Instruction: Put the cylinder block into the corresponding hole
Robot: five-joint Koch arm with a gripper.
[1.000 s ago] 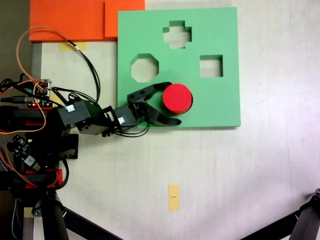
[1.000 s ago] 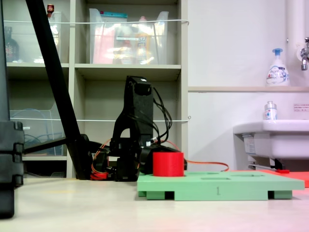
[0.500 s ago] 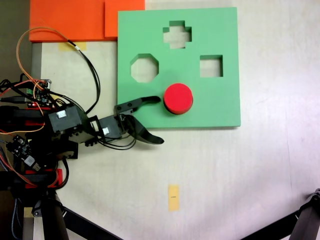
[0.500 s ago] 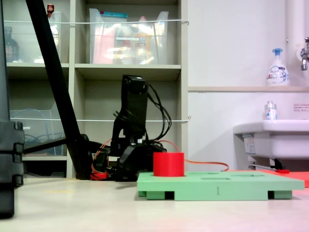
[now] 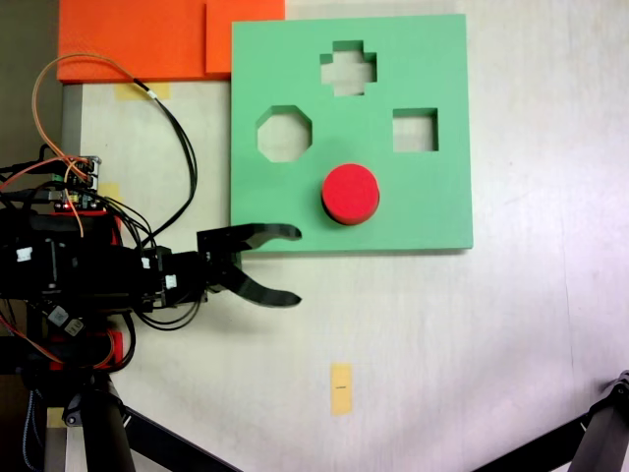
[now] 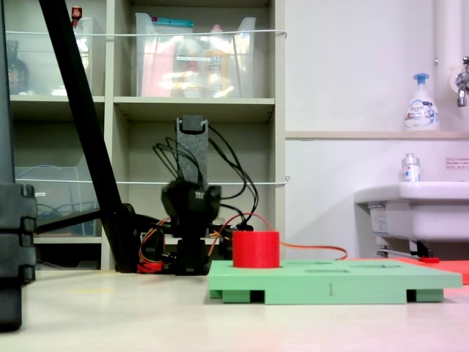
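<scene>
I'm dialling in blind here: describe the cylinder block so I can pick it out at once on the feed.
Find the green square foam board at the top of the fixed view from above. The cylinder block sits on its lower middle part, below the square cutout and octagonal cutout. It is the one bright red round thing there, standing up from the board.

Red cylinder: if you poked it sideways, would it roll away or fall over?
Probably neither. The red cylinder stands upright on its flat end in the green board, so a poke would likely be blocked. It looks wide and short, so it's unlikely to tip. On its side, it probably would roll.
</scene>
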